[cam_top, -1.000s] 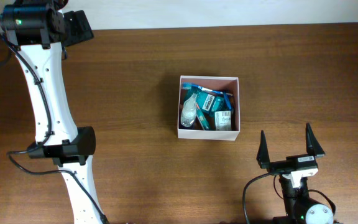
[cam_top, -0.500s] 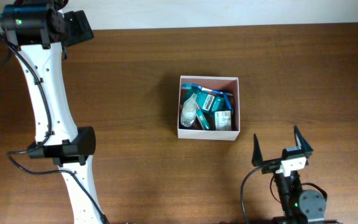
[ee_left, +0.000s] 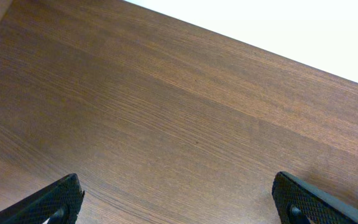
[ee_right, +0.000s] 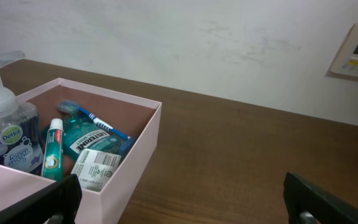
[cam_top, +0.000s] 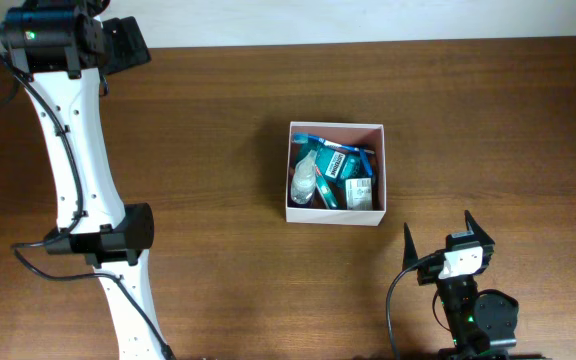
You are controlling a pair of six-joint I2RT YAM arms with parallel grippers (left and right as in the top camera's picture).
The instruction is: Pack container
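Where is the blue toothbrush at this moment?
In the overhead view, the toothbrush lies inside the container at table centre, near its far wall, next to the Listerine bottle.

The container sits mid-table. In it, crowded together, lie a mouthwash bottle, a toothbrush behind it, a toothpaste tube and a foam pump bottle to its left. The right tool stands near the container's near right corner. The left tool is well apart, at the table's far left.

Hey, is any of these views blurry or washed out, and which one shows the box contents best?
Overhead: even light, sharp, no glare, but the contents of the container look small. Left wrist: table grain crisp, top strip blown out white. Right wrist: contents clearest, mouthwash label readable, no blur.
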